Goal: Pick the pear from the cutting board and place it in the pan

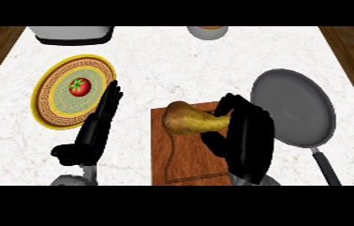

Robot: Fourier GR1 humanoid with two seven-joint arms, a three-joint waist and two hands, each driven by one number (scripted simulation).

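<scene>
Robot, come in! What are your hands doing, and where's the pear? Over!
Right robot hand curled round pear, at cutting board. Left robot hand open, resting by plate. Pan beside board, nothing in the way.

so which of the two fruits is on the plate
The red tomato, on the gold-rimmed plate; the pear is over the cutting board, the right hand curled round it.
</scene>
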